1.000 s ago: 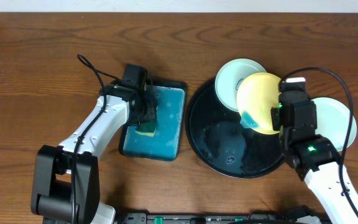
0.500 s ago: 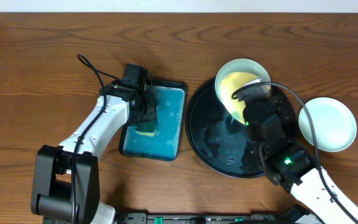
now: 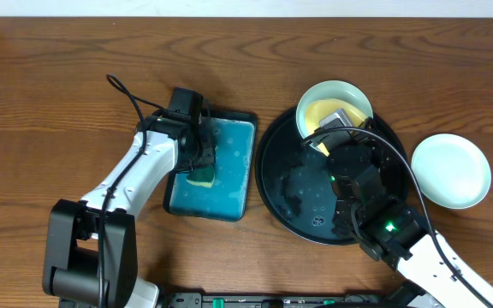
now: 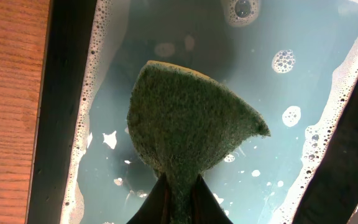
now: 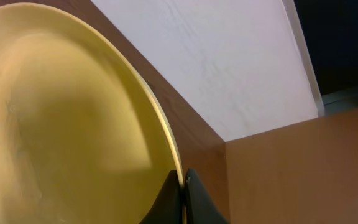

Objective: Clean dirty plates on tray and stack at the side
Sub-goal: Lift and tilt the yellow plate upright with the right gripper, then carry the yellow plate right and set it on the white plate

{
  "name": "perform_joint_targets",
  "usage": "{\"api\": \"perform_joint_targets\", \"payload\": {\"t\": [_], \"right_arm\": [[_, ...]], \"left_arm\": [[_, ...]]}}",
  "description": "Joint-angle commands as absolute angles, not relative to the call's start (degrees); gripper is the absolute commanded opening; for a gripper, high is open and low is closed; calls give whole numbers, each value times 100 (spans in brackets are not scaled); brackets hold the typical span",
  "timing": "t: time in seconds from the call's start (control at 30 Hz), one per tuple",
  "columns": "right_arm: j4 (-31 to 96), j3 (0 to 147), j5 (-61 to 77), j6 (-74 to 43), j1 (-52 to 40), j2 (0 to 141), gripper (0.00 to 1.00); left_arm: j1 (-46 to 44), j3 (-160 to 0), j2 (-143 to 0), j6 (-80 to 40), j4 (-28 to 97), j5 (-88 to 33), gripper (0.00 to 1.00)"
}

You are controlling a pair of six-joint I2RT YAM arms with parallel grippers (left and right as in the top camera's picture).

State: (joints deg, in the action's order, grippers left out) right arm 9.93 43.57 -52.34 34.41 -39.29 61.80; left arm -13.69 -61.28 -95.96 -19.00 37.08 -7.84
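plates, three, counted from overhead. yellow plate (image 3: 326, 111) sits tilted over the pale mint plate (image 3: 313, 97) at the far rim of the black tray (image 3: 285, 184); cannot tell whether the two touch. second mint plate (image 3: 452, 169) lies flat on the bare wood table (image 3: 58, 77), just off the tray's right rim and apart from the other two. tray floor is glossy and specked with bright droplets.

right gripper (image 5: 183, 186): fingers pinched on the yellow plate's rim, one dark finger on each side of the edge, seen close in the right wrist view. the plate's smooth yellow face fills the left of that view. past its edge are a strip of brown wood and a pale surface beyond.

left gripper (image 4: 179, 202): held over the teal tray (image 3: 229, 192), which lies left of the black tray. fingers are closed on the narrow end of a green sponge (image 4: 188, 124). the sponge fans out wide beyond the fingertips, above shallow blue soapy water, with foam bubbles strung along the tray's dark walls. cannot tell whether the sponge touches the water. overhead, the sponge's yellow side shows under the arm, toward the teal tray's left half.
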Motion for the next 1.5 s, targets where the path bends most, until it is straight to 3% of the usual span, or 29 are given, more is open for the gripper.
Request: {"api": "perform_joint_targets", "payload": {"t": [0.0, 0.43, 0.5, 0.67, 0.8, 1.03, 1.23, 1.47], "right_arm": [[917, 4510, -5356, 3660, -3986, 6152, 1], [626, 4510, -5334, 4320, -3979, 6152, 1], [622, 4510, -5315, 3809, -3909, 6154, 1], [1577, 4510, -4305, 633, -3216, 6377, 1], [2217, 4510, -2401, -1549, -2204, 6849, 1], [2008, 4510, 279, -2779, -5, 7192, 1], [2394, 4510, 530, -3308, 2220, 7227, 1], [2836, 4506, 154, -3618, 3739, 7712, 1]], "left_arm": [[-1356, -6080, -9623, -1780, 3704, -840, 7], [-1356, -6080, -9623, -1782, 3704, -840, 7], [-1356, -6080, -9623, -1780, 3706, -840, 8], [-1356, -6080, -9623, -1782, 3708, -840, 8], [-1356, -6080, -9623, -1782, 3710, -840, 7], [-1356, -6080, -9623, -1782, 3750, -840, 7], [-1356, -6080, -9623, -1782, 3747, -840, 7], [-1356, -6080, -9623, -1782, 3747, -840, 7]]}}
